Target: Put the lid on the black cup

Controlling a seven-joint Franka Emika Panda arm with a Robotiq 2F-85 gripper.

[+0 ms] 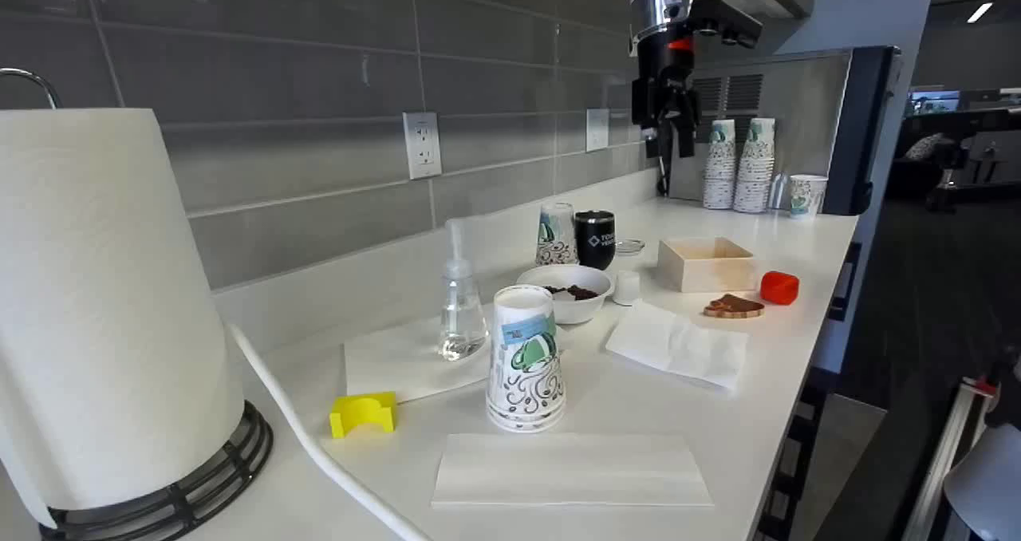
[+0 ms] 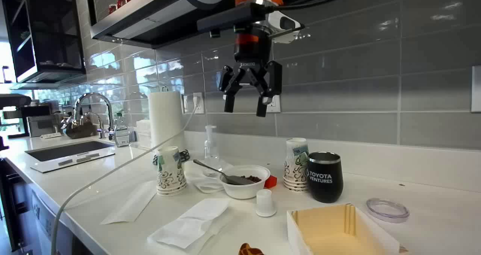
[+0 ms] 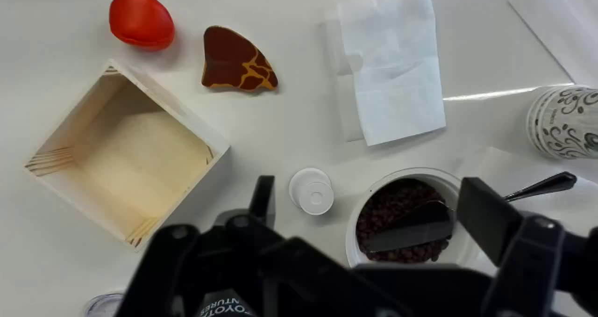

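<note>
Grey tiled wall (image 2: 349, 104) behind, white table (image 2: 443, 225) below. Black cup (image 2: 325, 181) stands upright on the table, just beside a stack of patterned paper cups (image 2: 295, 166) in both exterior views. Clear lid (image 2: 387, 211) lies flat on the table, off the black cup but near it. Tool (image 2: 245, 107) hangs well above the table, fingers spread apart. Wooden box (image 1: 718, 276) near the lid. White bowl (image 2: 240, 192) near the black cup holds dark beans (image 3: 395, 202) and a utensil (image 3: 413, 228); small white cup (image 3: 316, 198) just beside the bowl. Further out: red piece (image 3: 141, 20), brown slab (image 3: 236, 57), napkin (image 3: 402, 102), another cup stack (image 1: 525, 365), pump bottle (image 1: 463, 317), yellow block (image 1: 363, 413), paper towel roll (image 1: 104, 309).
</note>
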